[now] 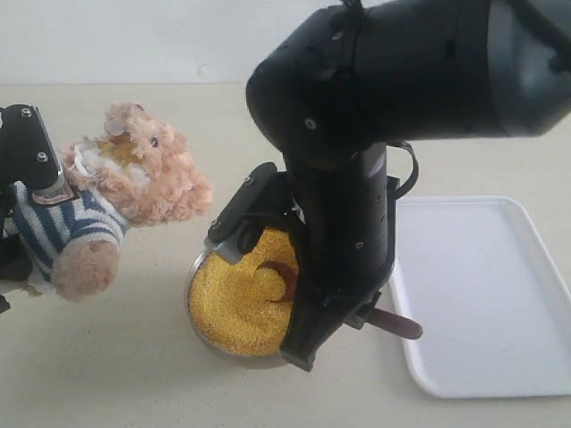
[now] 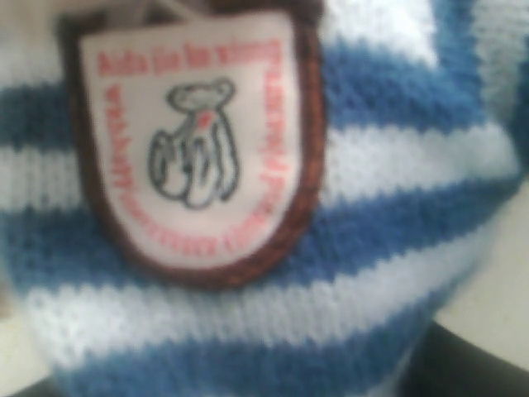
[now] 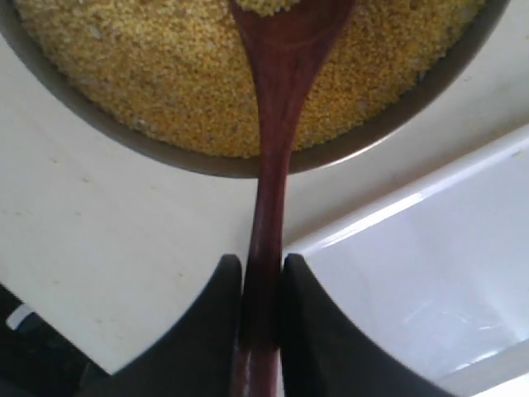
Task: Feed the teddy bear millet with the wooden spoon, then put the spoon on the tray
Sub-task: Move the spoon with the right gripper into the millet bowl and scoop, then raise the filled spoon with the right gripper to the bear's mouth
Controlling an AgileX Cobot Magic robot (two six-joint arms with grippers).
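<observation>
The teddy bear (image 1: 143,178), light-brown plush in a navy-and-white striped shirt, leans at the far left with my left gripper (image 1: 36,192) shut on its body. In the left wrist view the shirt and chest badge (image 2: 194,141) fill the frame and hide the fingers. The millet (image 1: 234,303) is a yellow mass in a metal bowl (image 1: 191,308). My right gripper (image 3: 262,273) is shut on the handle of the wooden spoon (image 3: 273,149). The spoon's bowl (image 1: 277,272) rests in the millet (image 3: 165,83) with some grains on it. The white tray (image 1: 482,285) lies to the right.
The big black right arm (image 1: 357,134) hangs over the bowl and hides its right side. The bowl's rim (image 3: 99,124) sits close to the tray's corner (image 3: 430,273). Everything stands on a pale beige tabletop (image 1: 107,374).
</observation>
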